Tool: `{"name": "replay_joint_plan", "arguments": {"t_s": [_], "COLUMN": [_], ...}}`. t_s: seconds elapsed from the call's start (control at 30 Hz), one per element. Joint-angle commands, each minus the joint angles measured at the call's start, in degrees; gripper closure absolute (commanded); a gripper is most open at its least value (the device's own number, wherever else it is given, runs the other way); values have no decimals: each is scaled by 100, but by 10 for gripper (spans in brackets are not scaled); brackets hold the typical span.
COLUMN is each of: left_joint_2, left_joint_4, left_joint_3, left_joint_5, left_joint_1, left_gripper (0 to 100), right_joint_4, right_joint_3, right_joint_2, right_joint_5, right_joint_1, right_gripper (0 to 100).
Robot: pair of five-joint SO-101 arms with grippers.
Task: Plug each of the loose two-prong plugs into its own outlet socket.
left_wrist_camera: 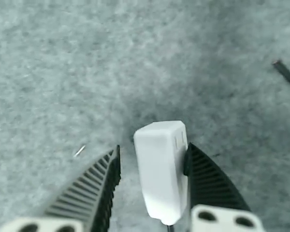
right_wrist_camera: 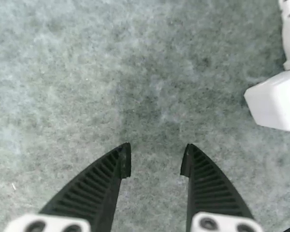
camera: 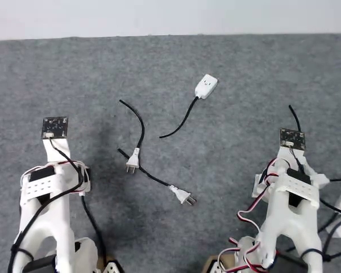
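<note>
Two loose plugs lie mid-carpet between the arms: one nearer the left arm, prongs towards the robot, and the other lying slantwise, prongs towards the right arm. A corded socket sits well beyond. The left gripper stands spread around a white socket block, which touches one finger; the right gripper gapes over bare carpet.

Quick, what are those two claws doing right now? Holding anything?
Left gripper: open around a white socket, not clamped on it.
Right gripper: open, empty.
</note>
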Motion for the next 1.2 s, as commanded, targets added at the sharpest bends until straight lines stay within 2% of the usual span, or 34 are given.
{"name": "replay_joint_plan", "arguments": {"t_s": [0.0, 0.23, 0.5, 0.93, 1.17], "left_joint_2": [-53, -53, 0, 9, 0], "left_joint_4": [-97, -53, 923, 642, 88], "left_joint_3": [-242, -541, -1156, -514, -22], "left_joint_5": [-158, -369, -387, -387, -343], "left_joint_1": [-237, -466, -545, -510, -527], "left_gripper": [799, 799, 798, 795, 798], "right_joint_4": [-22, -40, -40, -40, -22], "right_joint_3": [-53, -53, -53, -53, -53], "right_joint_2": [-189, -189, -189, -189, -189], "right_joint_5": [70, 70, 79, 97, 290], "right_joint_1": [-48, -57, -57, -57, -57], "right_gripper": [833, 833, 833, 833, 833]}}
